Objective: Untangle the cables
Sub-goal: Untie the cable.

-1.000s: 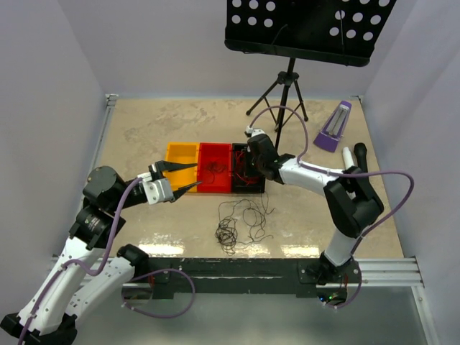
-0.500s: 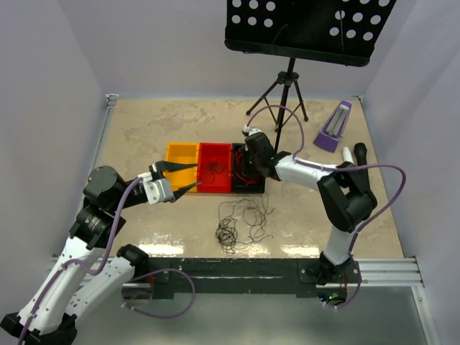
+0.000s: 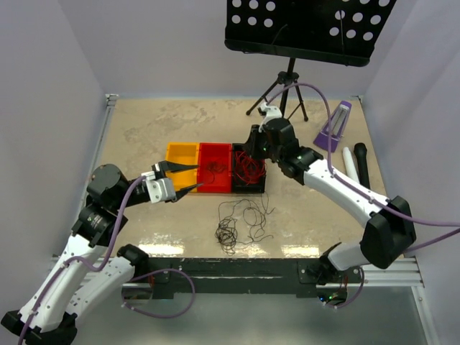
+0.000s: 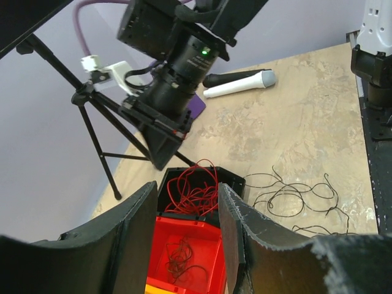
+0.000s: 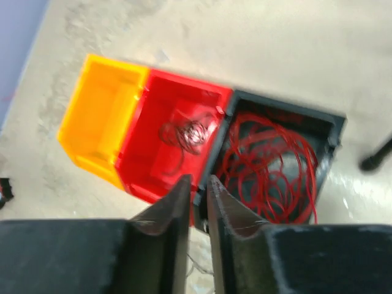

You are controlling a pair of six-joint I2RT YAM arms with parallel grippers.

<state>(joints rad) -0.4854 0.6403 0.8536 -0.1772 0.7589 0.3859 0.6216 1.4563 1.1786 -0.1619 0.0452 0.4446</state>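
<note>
Red wire fills the black bin (image 3: 248,190): the bright red cables (image 3: 248,169) lie there in loose coils, with no dark strand visible among them. At nine o'clock from it, touching wall to wall, stands the red bin (image 3: 215,188), which holds a small clump of dark cable (image 3: 213,167). Further on toward nine o'clock, the yellow bin (image 3: 181,154) shows nothing inside.

On the table (image 3: 144,129), at six o'clock from the black bin and just clear of its front wall, lies the rest: a loose tangle of dark cables (image 3: 241,223), a tight knot at its seven o'clock corner and open loops spreading toward one o'clock.

The right gripper (image 5: 197,180) hangs over the seam between the red and black bins, its jaws parted by a narrow slit with nothing between them, so it looks released. The left gripper (image 3: 194,176) hovers at nine o'clock from the red bin, near the yellow one, pointing toward three o'clock with its jaws well apart and empty.

By my reckoning the task is past halfway. The red strands look fully sorted and one dark bundle is put away, but the knot on the table has not been pulled apart, and I would expect its strands to be picked out next
</note>
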